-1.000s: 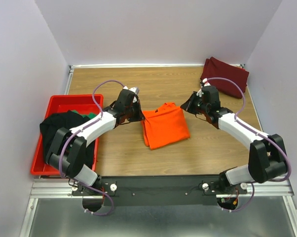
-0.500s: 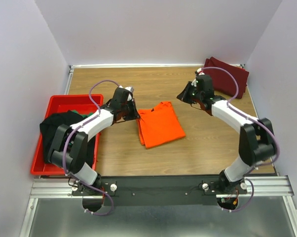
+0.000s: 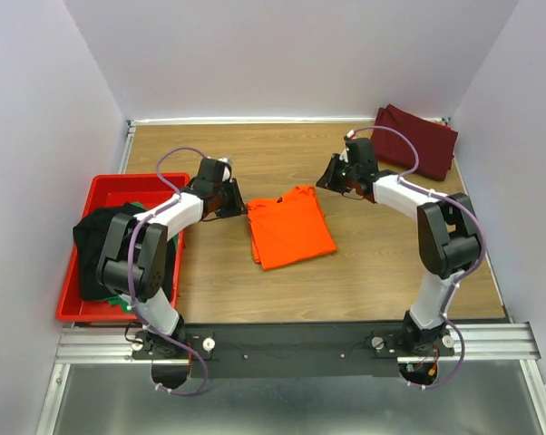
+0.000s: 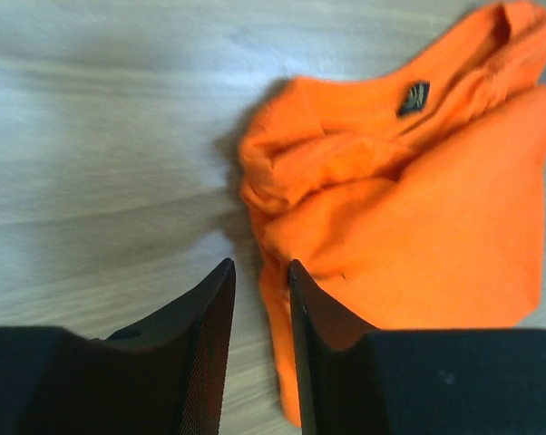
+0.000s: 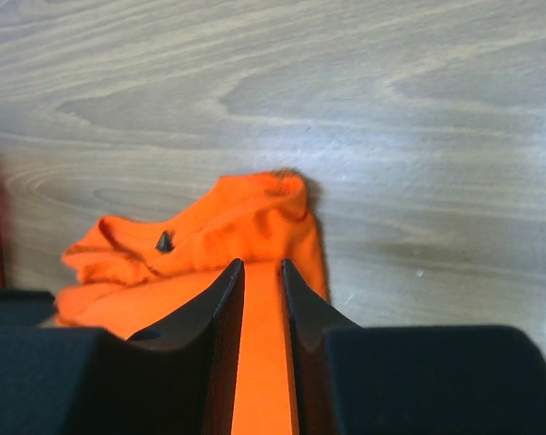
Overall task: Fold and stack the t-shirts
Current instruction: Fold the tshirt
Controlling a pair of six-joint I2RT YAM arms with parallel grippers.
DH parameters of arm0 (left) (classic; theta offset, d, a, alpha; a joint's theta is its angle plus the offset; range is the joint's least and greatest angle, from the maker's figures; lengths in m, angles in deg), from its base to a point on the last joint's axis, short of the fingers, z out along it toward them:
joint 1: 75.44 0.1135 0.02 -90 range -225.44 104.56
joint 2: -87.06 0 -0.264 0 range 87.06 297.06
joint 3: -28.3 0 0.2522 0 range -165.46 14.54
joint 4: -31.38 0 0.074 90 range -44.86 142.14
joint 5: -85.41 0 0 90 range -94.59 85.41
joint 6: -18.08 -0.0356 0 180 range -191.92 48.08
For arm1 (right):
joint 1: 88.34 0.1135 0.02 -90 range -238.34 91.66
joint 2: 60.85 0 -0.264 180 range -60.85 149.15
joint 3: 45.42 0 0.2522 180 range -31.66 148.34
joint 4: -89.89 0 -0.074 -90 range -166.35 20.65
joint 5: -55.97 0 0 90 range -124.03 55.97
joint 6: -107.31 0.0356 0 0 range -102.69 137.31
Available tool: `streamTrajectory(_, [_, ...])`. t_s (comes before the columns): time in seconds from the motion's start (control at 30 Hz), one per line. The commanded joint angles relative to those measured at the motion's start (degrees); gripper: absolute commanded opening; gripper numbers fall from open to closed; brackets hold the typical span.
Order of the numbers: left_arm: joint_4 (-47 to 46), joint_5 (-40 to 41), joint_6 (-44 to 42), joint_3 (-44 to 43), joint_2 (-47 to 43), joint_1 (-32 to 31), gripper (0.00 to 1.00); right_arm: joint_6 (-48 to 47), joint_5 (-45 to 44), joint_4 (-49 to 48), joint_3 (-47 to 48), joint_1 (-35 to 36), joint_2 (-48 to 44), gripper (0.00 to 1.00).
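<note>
The orange t-shirt [image 3: 289,231] lies folded mid-tabletop [image 3: 282,154], collar toward the far side. The left pincer [image 3: 240,208] hangs just beside its left edge, jaws spread a little with that edge showing between them. The right pincer [image 3: 322,181] sits off its far right corner, jaws slightly apart, gripping nothing. A maroon t-shirt [image 3: 416,140] rests in the far right corner; a black t-shirt [image 3: 101,240] spills from the red bin [image 3: 119,186] at the left

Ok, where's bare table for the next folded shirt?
Bare wood between the orange shirt and the near edge, and along the back wall left of the maroon shirt. Crowded at left: the red bin.
</note>
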Motion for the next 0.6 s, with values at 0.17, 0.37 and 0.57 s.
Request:
streamTrajectory(0.17, [5.17, 5.91, -3.67, -5.30, -3.99, -4.36, 0.03, -0.02, -0.28, -0.30, -6.12, 6.11, -6.12, 0.29])
streamTrajectory(0.37, [4.91, 5.83, -2.35, -4.51, -2.32, -10.25, 0.00, -0.90, 0.51, -0.30, -3.14, 6.73, -0.51, 0.28])
streamTrajectory(0.57, [4.29, 5.21, -2.79, -5.12, 1.11, -12.19, 0.00, -1.78, -2.65, -0.04, 1.70, 6.20, 6.79, 0.28])
